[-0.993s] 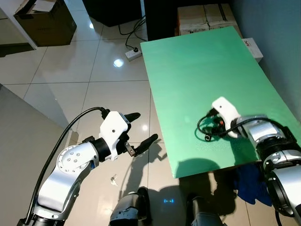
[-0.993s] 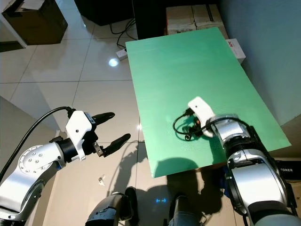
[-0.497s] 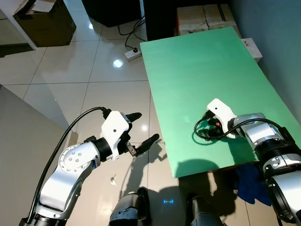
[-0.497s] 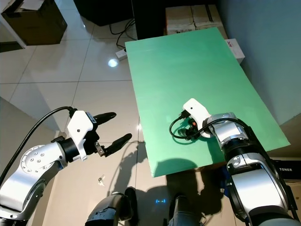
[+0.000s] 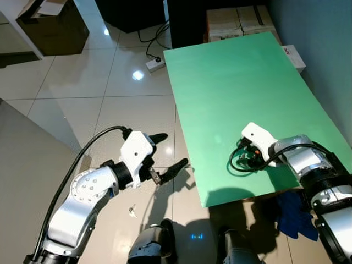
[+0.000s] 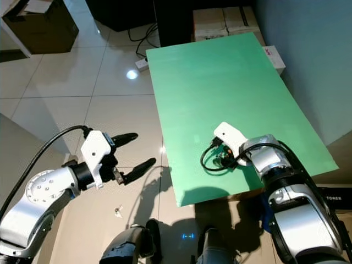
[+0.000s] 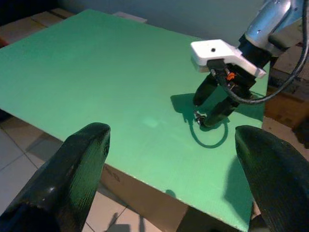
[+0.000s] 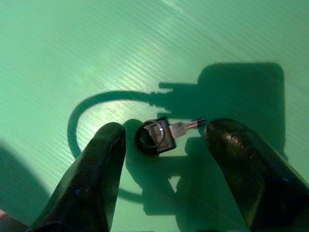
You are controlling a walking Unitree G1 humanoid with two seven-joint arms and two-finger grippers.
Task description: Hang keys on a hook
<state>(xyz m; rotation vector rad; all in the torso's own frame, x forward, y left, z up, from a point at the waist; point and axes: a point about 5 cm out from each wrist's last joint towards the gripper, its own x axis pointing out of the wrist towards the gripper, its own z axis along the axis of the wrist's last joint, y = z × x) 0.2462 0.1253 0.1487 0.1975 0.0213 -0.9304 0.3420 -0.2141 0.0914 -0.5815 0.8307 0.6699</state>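
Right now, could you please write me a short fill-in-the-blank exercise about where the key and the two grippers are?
1. The key lies on the ____ board.
2. The right gripper has its fingers ____, one on each side of the key.
3. The left gripper hangs open over the tiled ____.

Missing words: green; open; floor

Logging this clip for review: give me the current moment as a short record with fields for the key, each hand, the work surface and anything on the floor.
key: single key with black head, lying flat on the green table, near its front edge
right hand: low over the table, fingers open, straddling the key, not closed on it
left hand: open, held over the tiled floor off the table's left edge
floor item: small metal object on the tiles below the left arm, too small to identify
hook: none identified
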